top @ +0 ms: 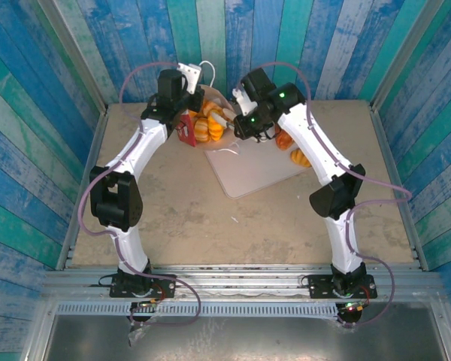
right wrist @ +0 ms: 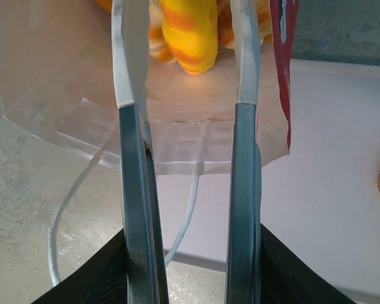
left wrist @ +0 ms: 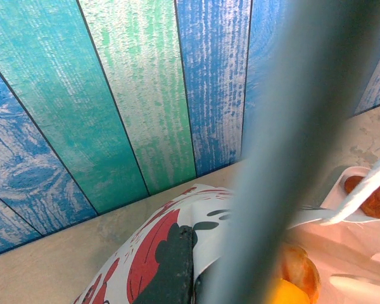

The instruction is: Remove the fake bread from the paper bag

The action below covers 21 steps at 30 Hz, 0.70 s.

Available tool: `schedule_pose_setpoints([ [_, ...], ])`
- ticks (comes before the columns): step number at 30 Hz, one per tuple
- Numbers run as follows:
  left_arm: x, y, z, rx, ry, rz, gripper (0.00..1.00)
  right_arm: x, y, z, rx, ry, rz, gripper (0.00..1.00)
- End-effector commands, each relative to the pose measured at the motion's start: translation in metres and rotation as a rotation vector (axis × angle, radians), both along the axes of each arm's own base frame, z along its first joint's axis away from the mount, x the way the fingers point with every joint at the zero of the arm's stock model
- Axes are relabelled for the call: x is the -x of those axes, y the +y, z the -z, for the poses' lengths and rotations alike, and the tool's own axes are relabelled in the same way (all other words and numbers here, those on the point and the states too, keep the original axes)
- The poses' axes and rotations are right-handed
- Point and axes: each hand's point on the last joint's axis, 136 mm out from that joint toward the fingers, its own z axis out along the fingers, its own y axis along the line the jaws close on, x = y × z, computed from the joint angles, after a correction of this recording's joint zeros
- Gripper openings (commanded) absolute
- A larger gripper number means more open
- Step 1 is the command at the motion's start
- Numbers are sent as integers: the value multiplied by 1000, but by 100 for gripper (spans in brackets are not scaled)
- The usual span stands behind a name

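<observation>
Right hand [right wrist: 185, 19] hangs with its fingers apart over the mouth of the paper bag [right wrist: 82, 82], clasping nothing. Just nearer than the bag lies a flat pale tray [top: 248, 177]. Its far corner touches the bag's mouth, and two orange toy pastries [top: 299, 158] sit near its right edge. The bag lies on its side with its tan inside showing and holds more of the fake bread [top: 204, 126]. A yellow-and-orange striped piece [right wrist: 189, 47] sits just ahead of the right hand's fingertips. One white cord handle [right wrist: 191, 196] trails from the bag's mouth. Bag and tray rest on a beige worktop [top: 173, 226]. Behind the bag rise walls of blue and green painted planks [left wrist: 114, 95]. Left hand [top: 185, 119] is clamped on the bag's red-patterned wall, one dark finger [left wrist: 174, 266] pressed against the outside.
</observation>
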Motion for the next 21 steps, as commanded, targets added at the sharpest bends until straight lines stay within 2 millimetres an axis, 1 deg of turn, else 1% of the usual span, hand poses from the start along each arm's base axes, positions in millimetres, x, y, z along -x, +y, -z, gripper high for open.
schedule_pose_setpoints([
  [1, -2, -8, 8, 20, 7, 23, 0, -7, 0, 1, 3, -11, 4, 47],
  [4, -3, -7, 8, 19, 8, 23, 0, -11, 4, 4, -5, -13, -4, 47],
  [11, -3, -8, 7, 17, 5, 25, 0, -22, 6, 8, -12, -31, 7, 48],
  [21, -5, -9, 7, 18, 3, 27, 0, -28, 12, 15, -20, -33, -4, 48],
])
